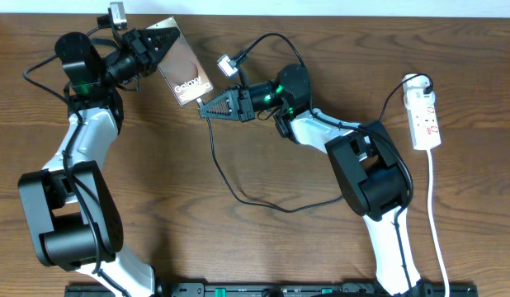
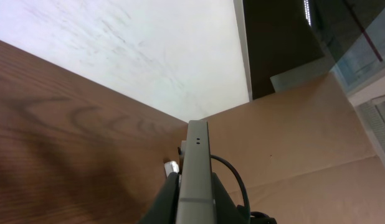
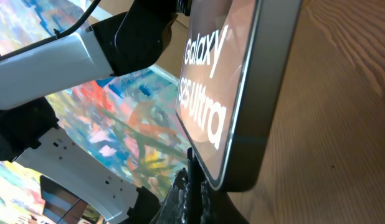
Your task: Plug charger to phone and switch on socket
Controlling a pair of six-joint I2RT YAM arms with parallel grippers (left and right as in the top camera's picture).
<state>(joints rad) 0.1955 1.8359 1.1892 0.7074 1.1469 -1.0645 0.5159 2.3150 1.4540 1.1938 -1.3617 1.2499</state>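
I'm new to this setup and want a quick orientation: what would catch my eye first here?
A brown phone is gripped by the left hand at upper centre-left. The right hand points at its lower end, a thin black cable trailing from it. A white power strip lies at the far right.

We see our left arm (image 1: pixel 83 140) and right arm (image 1: pixel 317 128): white links, bulky black joints, and a green light (image 1: pixel 87 86) glowing near each wrist.
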